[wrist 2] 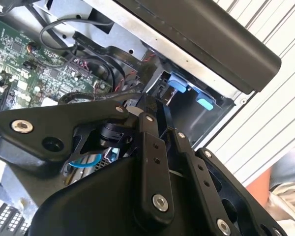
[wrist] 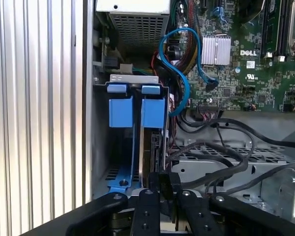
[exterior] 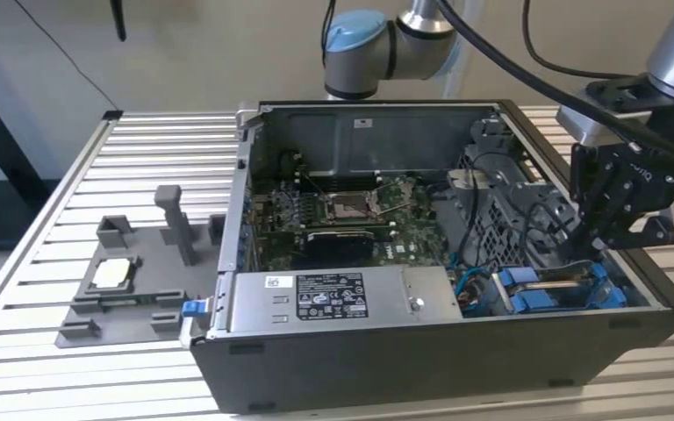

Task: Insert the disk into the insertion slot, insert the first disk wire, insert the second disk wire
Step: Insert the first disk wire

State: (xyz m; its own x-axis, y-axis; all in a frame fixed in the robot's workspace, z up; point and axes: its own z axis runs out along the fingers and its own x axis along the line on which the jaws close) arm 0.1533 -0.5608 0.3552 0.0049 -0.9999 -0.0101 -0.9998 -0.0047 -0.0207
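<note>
One black gripper (wrist: pixel 161 179) pinches the end of a black disk wire; the flat silver-grey, blue-framed disk (wrist: pixel 155 147) stands on edge inside the dark grey perforated metal insertion slot (wrist: pixel 102 152). In the exterior view the disk lies at 7 o'clock from the gripper, its long axis across the line of the fingers.

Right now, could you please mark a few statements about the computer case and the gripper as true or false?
1. The gripper reaches into the computer case beside the blue plastic tabs. True.
2. The case's cover is on. False: it is open, and the circuit board shows.
3. The grey tray lies on the exterior view's right of the case. False: it lies on the left.
4. The case stands on a ribbed metal table. True.
</note>
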